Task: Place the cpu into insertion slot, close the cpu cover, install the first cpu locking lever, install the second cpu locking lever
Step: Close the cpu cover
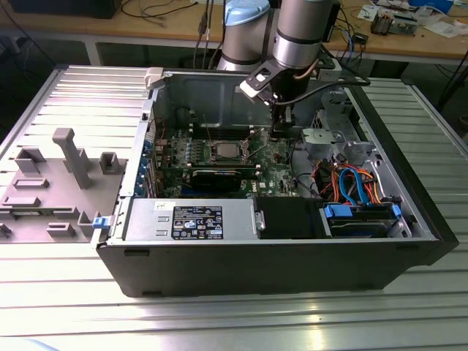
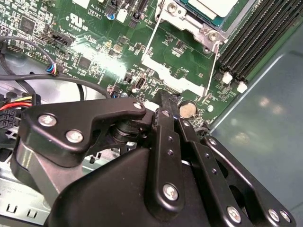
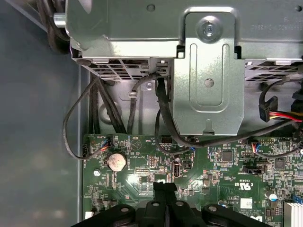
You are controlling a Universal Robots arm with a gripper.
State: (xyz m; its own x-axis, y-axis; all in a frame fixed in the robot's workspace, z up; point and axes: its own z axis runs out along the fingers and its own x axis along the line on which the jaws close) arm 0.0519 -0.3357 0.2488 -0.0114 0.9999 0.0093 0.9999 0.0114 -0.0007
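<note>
Silvery-grey and flat, the cpu (image 1: 226, 151) sat in the insertion slot (image 1: 213, 146) mid-board. It was probably light, stiff and fragile underneath, best taken by its edges. Toward the exterior view's right, the gripper (image 1: 280, 130) hovered over the green board, fingers pressed together, holding nothing.

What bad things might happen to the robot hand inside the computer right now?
The hand hangs close over the green board, beside the round coin battery; going lower, it might scrape small parts. Black cables loop near the board's edge and might snag the arm. The cpu lies to the exterior view's left of the hand, so a sideways swing might bump it.
</note>
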